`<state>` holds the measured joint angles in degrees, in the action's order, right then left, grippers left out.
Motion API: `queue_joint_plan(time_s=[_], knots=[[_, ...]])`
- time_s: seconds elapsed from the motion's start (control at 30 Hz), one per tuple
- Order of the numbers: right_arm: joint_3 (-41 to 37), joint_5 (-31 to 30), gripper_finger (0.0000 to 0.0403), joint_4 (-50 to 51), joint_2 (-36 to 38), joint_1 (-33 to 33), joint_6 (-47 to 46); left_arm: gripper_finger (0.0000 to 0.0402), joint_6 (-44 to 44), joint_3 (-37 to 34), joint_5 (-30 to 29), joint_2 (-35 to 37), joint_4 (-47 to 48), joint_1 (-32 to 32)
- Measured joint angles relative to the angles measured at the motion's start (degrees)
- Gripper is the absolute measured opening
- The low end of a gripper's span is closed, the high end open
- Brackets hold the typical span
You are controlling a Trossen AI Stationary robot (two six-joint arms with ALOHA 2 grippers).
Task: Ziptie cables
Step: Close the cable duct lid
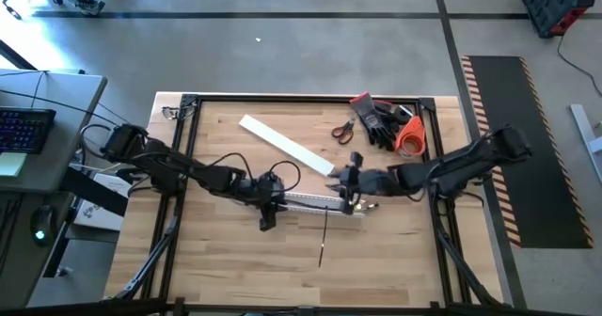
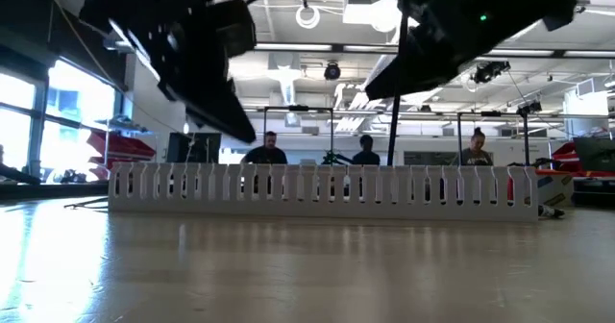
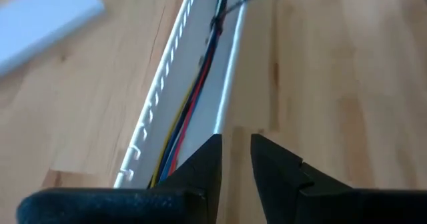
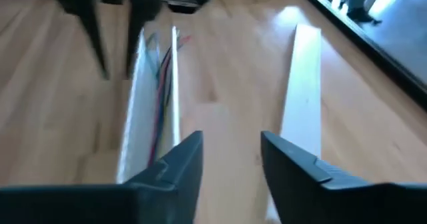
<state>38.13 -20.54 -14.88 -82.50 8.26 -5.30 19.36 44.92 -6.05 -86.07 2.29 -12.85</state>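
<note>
Lying inside long white slotted plastic channel (image 3: 200,84): bundle of thin coloured cables (image 3: 193,97); dark tie visible around bundle at far end. Left gripper (image 3: 235,159) over near channel end, jaws parted, grasping nothing. Right gripper (image 4: 230,159) at opposite end, jaws released, empty. Judged: further ties possibly left.

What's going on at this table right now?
Two robot arms work over a white slotted channel mid-table, with coloured cables lying inside it. The left gripper hangs at one end, the right gripper at the other, both open and empty. A flat white cover strip lies apart.
</note>
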Motion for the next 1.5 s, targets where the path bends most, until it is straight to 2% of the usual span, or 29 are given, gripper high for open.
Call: queue_joint_plan(time_s=[0.13,0.3,0.4,0.53,0.8,1.07,1.2,1.37,1.5], knots=[[0.0,2.52,0.0223,-8.04,-6.03,-5.06,3.06,0.0062,0.18,2.23,-5.76,5.07,7.12,-2.55],[0.17,6.06,0.0299,-21.85,-14.95,-11.28,4.72,0.0062,4.31,2.5,-18.21,12.76,12.88,-8.22],[2.82,7.73,0.0325,-22.36,-20.27,-14.73,3.57,0.0062,6.53,2.5,-24.96,15.25,14.56,-12.28],[9.33,9.62,0.0338,-18.38,-26.46,-17.77,2.75,0.0062,8.78,2.5,-31.02,15.34,14.63,-16.41],[19.3,9.71,0.0336,-7.76,-33.61,-19.9,3.19,0.0062,13.03,2.5,-36.85,12.05,14.65,-20.69],[21.59,10.0,0.0332,-0.95,-36.38,-20.29,3.94,0.0062,14.51,2.5,-37.41,9.23,14.29,-21.3],[20.78,10.06,0.03,0.8,-36.76,-20.29,3.78,0.0062,14.74,2.48,-38.14,8.9,14.37,-21.34],[16.52,12.36,0.0209,-1.9,-36.35,-20.95,3.39,0.0062,16.53,2.48,-38.49,8.92,13.85,-21.76],[12.67,12.31,0.02,-8.99,-36.26,-20.86,3.31,0.0062,17.94,2.48,-38.88,8.92,13.87,-22.21]])
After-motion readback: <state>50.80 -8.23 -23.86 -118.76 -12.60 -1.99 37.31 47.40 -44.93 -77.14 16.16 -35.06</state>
